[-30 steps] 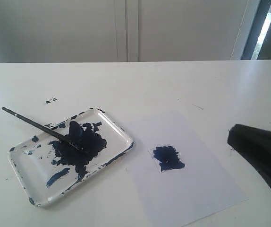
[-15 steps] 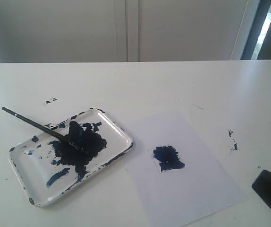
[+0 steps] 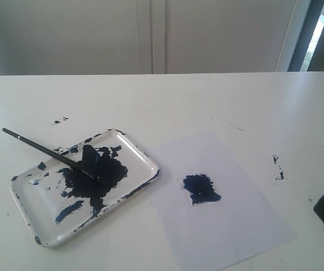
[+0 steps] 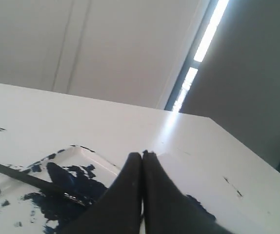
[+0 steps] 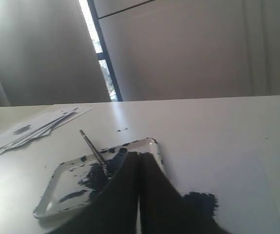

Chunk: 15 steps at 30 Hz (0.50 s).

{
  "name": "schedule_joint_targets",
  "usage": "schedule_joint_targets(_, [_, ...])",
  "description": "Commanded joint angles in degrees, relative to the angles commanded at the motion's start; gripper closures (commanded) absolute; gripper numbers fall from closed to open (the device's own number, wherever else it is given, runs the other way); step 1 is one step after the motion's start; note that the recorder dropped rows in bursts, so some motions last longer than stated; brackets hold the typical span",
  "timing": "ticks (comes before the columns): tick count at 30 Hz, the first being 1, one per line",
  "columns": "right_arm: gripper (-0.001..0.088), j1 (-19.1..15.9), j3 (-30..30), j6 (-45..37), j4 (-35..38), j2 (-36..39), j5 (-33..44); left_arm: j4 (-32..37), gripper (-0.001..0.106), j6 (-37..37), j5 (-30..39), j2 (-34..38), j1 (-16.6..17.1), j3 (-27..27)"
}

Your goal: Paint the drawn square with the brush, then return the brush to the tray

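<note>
The white, smooth-topped table (image 3: 207,101) is giving a soft sheen under the window light. The shallow white tray with rounded corners (image 3: 142,151) is looking like glossy plastic, and the dark blue paint (image 3: 108,169) in it is looking thick and wet. The white paper sheet (image 3: 235,226) is staying matt, also inside the small blue-smeared pencil square (image 3: 201,189). The thin black-handled brush (image 3: 43,149) is looking smooth. The black left end effector (image 4: 141,155) and the black right end effector (image 5: 139,156) are looking matt, perhaps plastic.
</note>
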Motion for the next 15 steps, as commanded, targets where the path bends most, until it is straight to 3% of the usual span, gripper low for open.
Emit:
schedule_joint_targets(7, [0.0868, 0.00, 0.00, 0.26, -1.28, 0.00, 9.36, 3.07, 0.100, 0.00, 12.55, 0.00, 0.00, 0.00])
schedule_joint_targets(11, [0.0868, 0.00, 0.00, 6.49, 0.89, 0.00, 9.98, 3.30, 0.100, 0.00, 13.78, 0.00, 0.00, 0.00])
schedule_joint_targets(15, [0.0868, 0.00, 0.00, 6.92, 0.89, 0.00, 9.84, 3.19, 0.100, 0.00, 12.96, 0.00, 0.00, 0.00])
